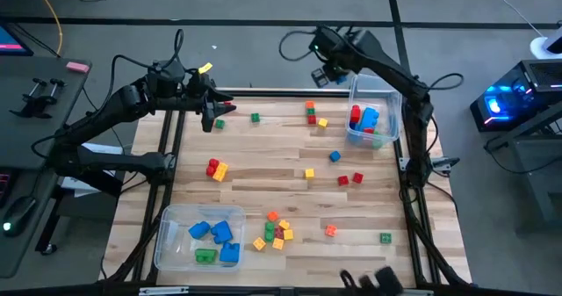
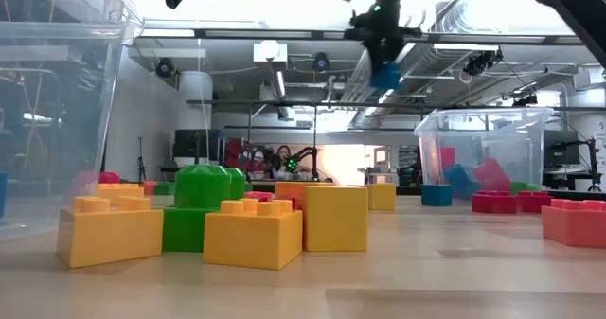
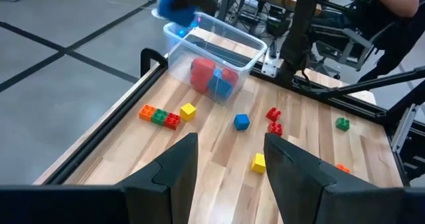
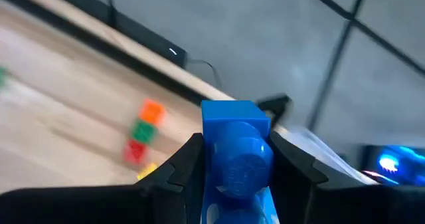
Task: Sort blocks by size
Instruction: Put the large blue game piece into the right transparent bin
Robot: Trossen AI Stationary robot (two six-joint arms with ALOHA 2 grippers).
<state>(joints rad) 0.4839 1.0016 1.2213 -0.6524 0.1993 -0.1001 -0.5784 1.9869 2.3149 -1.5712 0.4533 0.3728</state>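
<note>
Carrying: right gripper (image 4: 229,159) clamps a blue brick (image 4: 236,147) between its fingers, raised beside the far bin (image 1: 386,136).
Next move: judged, shift over that bin, then release.
Left gripper (image 3: 229,159): fingers parted, empty, blocks (image 3: 242,121) lying ahead.
Brick: glossy, studded, large size.

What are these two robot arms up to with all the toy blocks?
They are sorting toy blocks into clear bins. The right gripper holds a blue block clamped between its fingers, up by the far right bin, which already holds red and blue blocks. The left gripper hangs open and empty over the far left of the table. Many small blocks lie loose; the near bin has blue and green ones.
</note>
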